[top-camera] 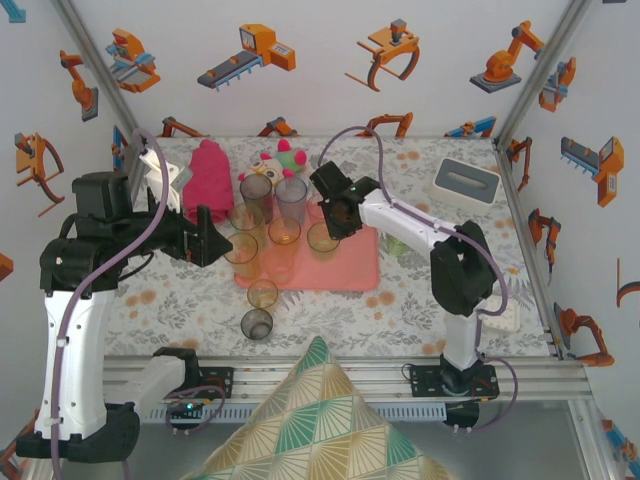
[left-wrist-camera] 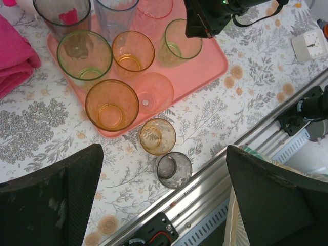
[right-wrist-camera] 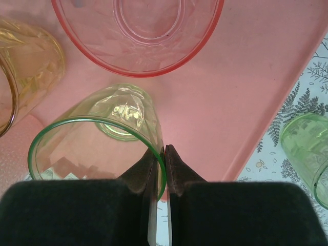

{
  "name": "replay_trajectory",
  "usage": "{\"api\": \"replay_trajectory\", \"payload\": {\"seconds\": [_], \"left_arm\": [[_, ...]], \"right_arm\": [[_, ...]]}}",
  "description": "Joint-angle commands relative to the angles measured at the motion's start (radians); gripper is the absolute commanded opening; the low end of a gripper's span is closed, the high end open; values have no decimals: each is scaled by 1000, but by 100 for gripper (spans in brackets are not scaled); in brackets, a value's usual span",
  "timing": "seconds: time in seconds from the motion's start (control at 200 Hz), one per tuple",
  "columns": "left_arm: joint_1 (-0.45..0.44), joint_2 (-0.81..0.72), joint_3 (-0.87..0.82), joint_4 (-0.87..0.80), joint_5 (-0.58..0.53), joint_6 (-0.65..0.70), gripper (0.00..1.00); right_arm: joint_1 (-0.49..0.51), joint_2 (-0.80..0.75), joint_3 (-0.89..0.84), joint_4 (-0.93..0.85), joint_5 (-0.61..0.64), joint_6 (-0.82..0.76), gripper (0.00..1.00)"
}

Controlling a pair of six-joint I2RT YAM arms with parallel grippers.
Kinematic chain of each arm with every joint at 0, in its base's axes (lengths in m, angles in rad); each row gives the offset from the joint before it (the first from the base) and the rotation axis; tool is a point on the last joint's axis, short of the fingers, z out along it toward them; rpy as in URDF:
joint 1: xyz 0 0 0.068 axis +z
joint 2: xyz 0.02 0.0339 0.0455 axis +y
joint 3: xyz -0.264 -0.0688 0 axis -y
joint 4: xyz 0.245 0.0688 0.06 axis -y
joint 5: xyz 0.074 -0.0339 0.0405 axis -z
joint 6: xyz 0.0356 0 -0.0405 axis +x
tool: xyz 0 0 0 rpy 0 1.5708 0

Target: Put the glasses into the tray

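On the left, we see the left gripper (top-camera: pixel 222 244) with its jaws spread wide and nothing held, hanging just beside the left edge of the tray (top-camera: pixel 352 268). In its wrist view the two fingers (left-wrist-camera: pixel 56 200) stand far apart. Beyond them a short amber glass (left-wrist-camera: pixel 157 136) and a grey glass (left-wrist-camera: pixel 174 170) stand upright on the flowered table (left-wrist-camera: pixel 215 123), close together and just off the tray's near edge. Most of the glasses (left-wrist-camera: pixel 111 105) stand on the salmon tray. Farther right, we find the right gripper (right-wrist-camera: pixel 164 154) pinched narrowly on the rim of a green glass (right-wrist-camera: pixel 97 128), one finger inside and one outside. That glass is over the tray; we cannot tell whether its base rests flat. Right of the tray, a second green glass (right-wrist-camera: pixel 305 148) is on the table.
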Motion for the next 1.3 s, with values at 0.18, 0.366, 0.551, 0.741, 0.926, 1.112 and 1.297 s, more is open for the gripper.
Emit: {"api": "replay_trajectory", "payload": {"seconds": [0.18, 0.366, 0.551, 0.741, 0.926, 1.112, 1.297], "left_arm": [[5, -11, 18, -9, 16, 4, 97], [5, -13, 17, -9, 15, 6, 97], [6, -12, 18, -9, 16, 5, 97], [6, -15, 17, -9, 15, 6, 97], [6, -15, 19, -9, 16, 6, 97], [4, -15, 22, -9, 15, 6, 97], [3, -14, 26, -9, 15, 6, 97]], "right_arm": [[-2, 47, 69, 1, -11, -6, 12], [-2, 56, 61, 18, -17, 3, 12], [-2, 65, 67, 18, -13, 3, 12], [-2, 73, 71, 18, -19, 3, 13], [-1, 82, 80, 16, -19, 4, 13], [-2, 88, 90, 17, -25, 4, 14], [-2, 95, 96, 14, -26, 3, 14]]}}
